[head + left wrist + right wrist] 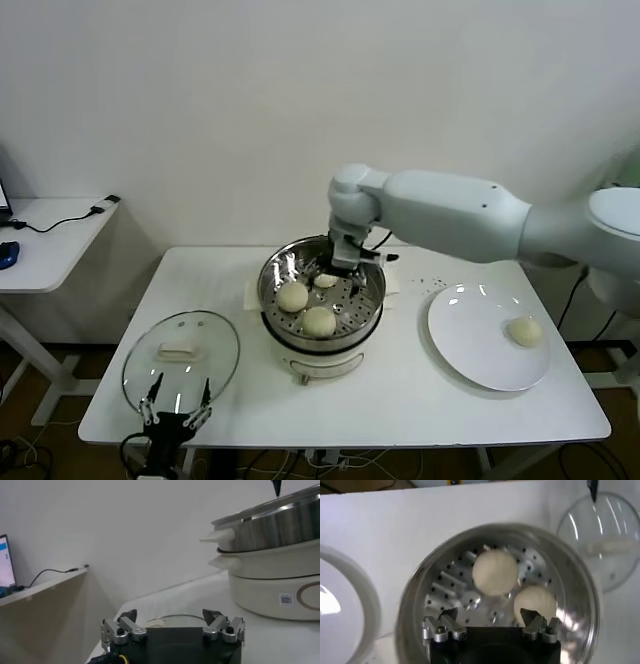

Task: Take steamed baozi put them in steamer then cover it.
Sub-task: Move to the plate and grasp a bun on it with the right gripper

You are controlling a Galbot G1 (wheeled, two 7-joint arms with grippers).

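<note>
Plain white wall (pixel 200 120) behind white table (pixel 420 400); side desk (pixel 40 250) left, cable (pixel 70 218) on it.

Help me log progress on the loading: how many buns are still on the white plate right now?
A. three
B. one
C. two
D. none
B: in the head view a single bun sits on the plate, while the other three already lie in the steamer.

table (pixel 400 400) white | on it: steamer (pixel 372 302), cover (pixel 181 357) (flat), plate (pixel 470 340)
</note>
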